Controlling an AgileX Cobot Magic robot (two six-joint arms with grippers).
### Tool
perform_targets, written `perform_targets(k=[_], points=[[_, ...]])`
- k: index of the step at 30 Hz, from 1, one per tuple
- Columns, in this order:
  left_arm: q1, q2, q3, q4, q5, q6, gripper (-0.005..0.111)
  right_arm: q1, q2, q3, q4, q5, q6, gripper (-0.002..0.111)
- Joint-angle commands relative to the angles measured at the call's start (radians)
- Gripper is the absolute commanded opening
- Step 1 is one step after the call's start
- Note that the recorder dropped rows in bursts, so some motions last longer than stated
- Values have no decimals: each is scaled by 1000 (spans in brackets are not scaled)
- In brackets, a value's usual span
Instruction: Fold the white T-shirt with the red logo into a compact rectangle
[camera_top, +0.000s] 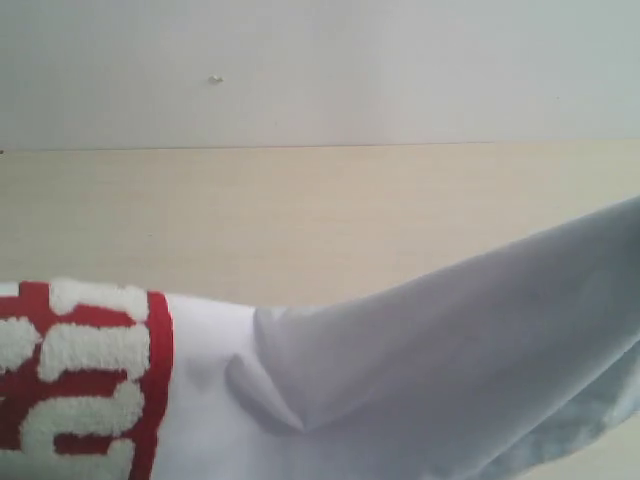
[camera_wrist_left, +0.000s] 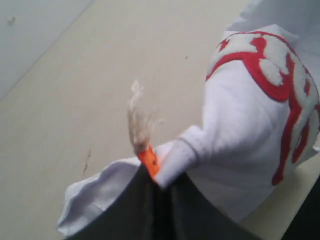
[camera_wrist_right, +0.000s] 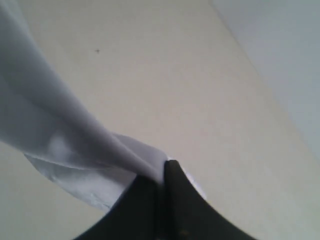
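Observation:
The white T-shirt (camera_top: 420, 370) hangs lifted close to the exterior camera, filling the lower part of that view. Its red logo (camera_top: 80, 380) shows at lower left, fuzzy white letters on red. In the left wrist view my left gripper (camera_wrist_left: 159, 176) is shut on the shirt's ribbed collar beside the orange neck tag (camera_wrist_left: 149, 160); the white T-shirt (camera_wrist_left: 240, 150) and red logo (camera_wrist_left: 280, 80) drape away from it. In the right wrist view my right gripper (camera_wrist_right: 162, 175) is shut on a pinched edge of the white T-shirt (camera_wrist_right: 60, 125). Neither gripper shows in the exterior view.
A pale wooden tabletop (camera_top: 300, 215) lies under the lifted cloth and meets a plain white wall (camera_top: 320, 70) behind. A frayed tuft of thread (camera_wrist_left: 137, 117) sticks up from the neck tag.

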Motion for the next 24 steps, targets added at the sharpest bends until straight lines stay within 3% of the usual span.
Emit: perform_targets(k=[1,5,9,15,20,24], points=[[-37,9,55,161,-18,38,0,54,-3,117,-89,-6,36,0],[-39,86,86,336,-40,-6,0,56,39,212,-245,-174,149,0],[-37,208,134,446,-288,-89,0,56,136,266,-288,-318,185,0],[-26,463,158,542,-494,-139,0,54,330,286,-361,-493,257,0],[57,678,158,552,-706,-189,0,54,516,286,-494,-637,360,0],[141,818,158,560,-852,-189,0,46,640,284,-698,-771,583,0]])
